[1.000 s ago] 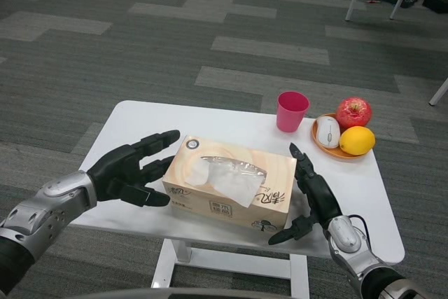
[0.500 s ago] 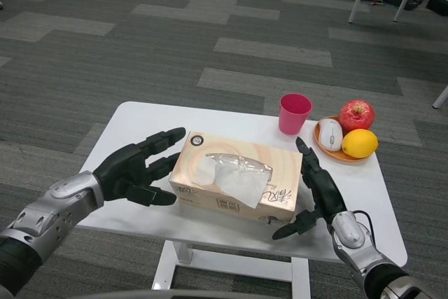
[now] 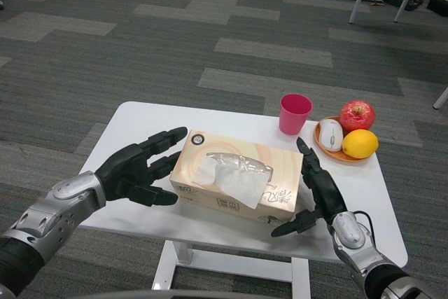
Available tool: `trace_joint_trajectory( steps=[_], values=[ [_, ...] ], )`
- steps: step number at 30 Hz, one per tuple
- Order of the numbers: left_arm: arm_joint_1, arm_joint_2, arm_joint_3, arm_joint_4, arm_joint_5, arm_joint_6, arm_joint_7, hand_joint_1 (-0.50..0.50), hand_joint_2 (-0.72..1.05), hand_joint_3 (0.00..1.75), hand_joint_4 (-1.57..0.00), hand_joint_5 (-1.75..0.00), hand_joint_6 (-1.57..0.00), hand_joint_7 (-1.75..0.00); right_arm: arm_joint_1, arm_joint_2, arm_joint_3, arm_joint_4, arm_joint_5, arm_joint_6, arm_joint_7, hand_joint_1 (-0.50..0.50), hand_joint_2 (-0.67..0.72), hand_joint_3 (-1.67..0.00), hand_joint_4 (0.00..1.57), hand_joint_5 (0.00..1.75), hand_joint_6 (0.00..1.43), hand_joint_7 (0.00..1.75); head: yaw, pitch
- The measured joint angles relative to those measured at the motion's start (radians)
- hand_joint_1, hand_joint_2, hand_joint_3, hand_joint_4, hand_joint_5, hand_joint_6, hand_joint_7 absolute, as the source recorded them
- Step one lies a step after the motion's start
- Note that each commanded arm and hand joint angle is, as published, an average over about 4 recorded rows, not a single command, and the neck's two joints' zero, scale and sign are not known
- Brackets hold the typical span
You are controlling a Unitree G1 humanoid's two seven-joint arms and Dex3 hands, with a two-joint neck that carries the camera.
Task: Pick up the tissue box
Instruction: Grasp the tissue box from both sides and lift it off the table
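Observation:
A beige tissue box (image 3: 236,176) with a white tissue sticking out of its top lies in the middle of the white table (image 3: 140,120). My left hand (image 3: 138,168) presses its fingertips against the box's left end, fingers stretched out. My right hand (image 3: 316,188) lies against the box's right end, fingers extended along the side and thumb curled below. The box is squeezed between both hands; whether its base still touches the table I cannot tell.
A pink cup (image 3: 294,113) stands behind the box at the right. An orange plate (image 3: 332,152) at the table's far right holds a white mouse (image 3: 330,133), a red apple (image 3: 356,115) and a lemon (image 3: 360,143). Grey carpet surrounds the table.
The view has shifted slightly upward since a second ago. Both hands have stayed pressed to the box's ends.

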Motion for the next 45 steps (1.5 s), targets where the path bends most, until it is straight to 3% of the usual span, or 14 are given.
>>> trace_joint_trajectory(
  steps=[3,7,10,37,45],
  values=[
    [0.0,0.0,0.002,0.0,0.0,-0.001,0.0,0.5,1.05,0.26,0.0,-0.15,0.0,0.0,0.0,-0.001,0.0,-0.008,0.0,0.0,0.0,-0.42,-0.22,-0.16,0.0,0.0,0.0,0.0,0.0,0.0],
    [0.0,0.0,0.005,-0.001,0.0,-0.002,0.001,0.5,1.05,0.26,0.0,-0.13,0.0,0.0,0.0,-0.002,-0.001,-0.023,0.0,0.0,-0.001,-0.42,-0.29,-0.18,0.0,0.0,0.0,0.0,0.0,0.0],
    [0.0,0.0,0.007,-0.002,0.0,-0.004,0.002,0.5,1.05,0.26,0.0,-0.1,0.0,0.0,0.0,-0.002,-0.001,-0.029,0.0,0.0,-0.003,-0.42,-0.29,-0.24,0.0,0.0,0.0,0.0,0.0,-0.001],
    [0.0,0.014,0.032,-0.043,0.0,-0.003,0.007,0.5,1.05,0.26,0.0,-0.13,0.0,0.0,0.0,-0.022,-0.013,-0.131,0.01,0.0,-0.013,-0.42,-0.3,-0.24,0.02,0.0,0.0,0.0,0.012,0.008],
    [0.0,0.024,0.045,-0.057,0.0,0.005,0.008,0.5,1.05,0.26,0.0,-0.1,0.0,0.0,0.0,-0.023,-0.013,-0.158,0.011,0.0,-0.019,-0.46,-0.29,-0.24,0.08,0.1,0.0,0.0,0.018,0.008]
  ],
)
